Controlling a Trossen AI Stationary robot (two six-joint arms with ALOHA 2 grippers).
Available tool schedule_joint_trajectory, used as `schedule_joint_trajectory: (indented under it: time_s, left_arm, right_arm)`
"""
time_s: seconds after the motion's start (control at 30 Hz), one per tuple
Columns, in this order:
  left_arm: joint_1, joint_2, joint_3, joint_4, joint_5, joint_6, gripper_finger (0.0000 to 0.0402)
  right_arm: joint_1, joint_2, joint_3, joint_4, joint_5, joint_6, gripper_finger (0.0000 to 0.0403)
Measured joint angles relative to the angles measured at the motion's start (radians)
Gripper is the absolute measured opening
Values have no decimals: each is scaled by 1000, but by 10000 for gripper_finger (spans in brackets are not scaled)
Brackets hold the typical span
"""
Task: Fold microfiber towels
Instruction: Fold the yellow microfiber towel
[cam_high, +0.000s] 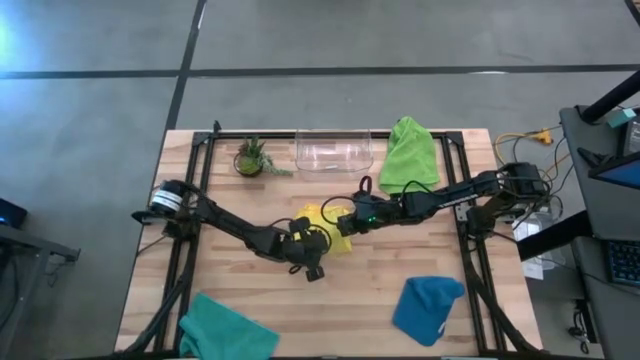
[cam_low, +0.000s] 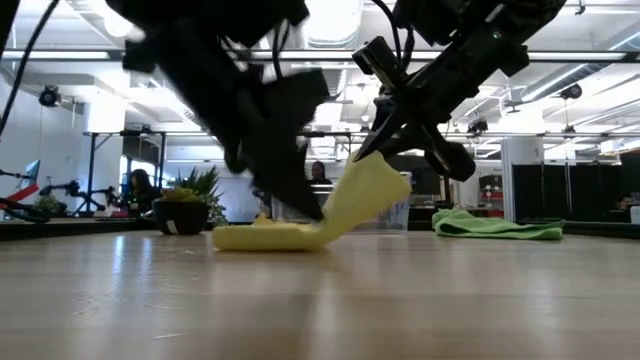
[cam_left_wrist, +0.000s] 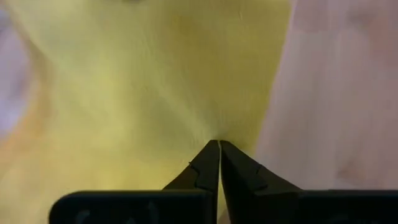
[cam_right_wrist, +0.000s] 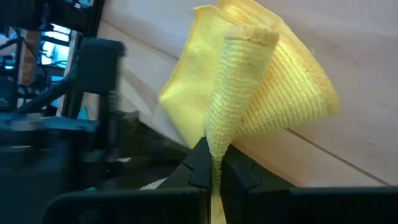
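The right wrist view alone shows jaws pinching yellow towel (cam_right_wrist: 249, 87).

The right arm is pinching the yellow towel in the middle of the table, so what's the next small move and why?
Probably the right gripper should carry its raised edge across toward the left gripper and lower it. The yellow towel lies partly flat on the table, with the right-held side lifted off the wood and the left gripper over the other side, so the fold looks half made.

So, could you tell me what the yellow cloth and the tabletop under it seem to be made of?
Yellow cloth: soft knitted or microfiber fabric, matte, judging by its ribbed loops and limp drape. Tabletop: pale wooden planks, smooth with a slight sheen, grain and seams visible.
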Motion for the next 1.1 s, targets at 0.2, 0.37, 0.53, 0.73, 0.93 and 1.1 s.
schedule_joint_trajectory:
  time_s: [0.2, 0.37, 0.53, 0.73, 0.93, 1.1]
  left_arm:
    - [-8, -94, -36, -110, -37, -48, 0]
    - [-22, -172, -89, -217, -120, -166, 0]
    - [-32, -237, -197, -197, -124, -266, 0]
    - [-38, -245, -300, -124, -103, -298, 0]
    - [-43, -233, -325, -43, -68, -324, 0]
    - [-46, -233, -327, 29, -37, -314, 0]
  right_arm:
    - [0, 0, 13, 1, 0, 0, 9]
    - [0, 33, 53, -11, 0, -1, 9]
    - [0, 134, 138, -58, 0, -15, 9]
    - [-3, 247, 257, -62, 0, -46, 9]
    - [-18, 327, 361, -73, 0, -54, 9]
    - [-27, 377, 437, -137, 0, -74, 9]
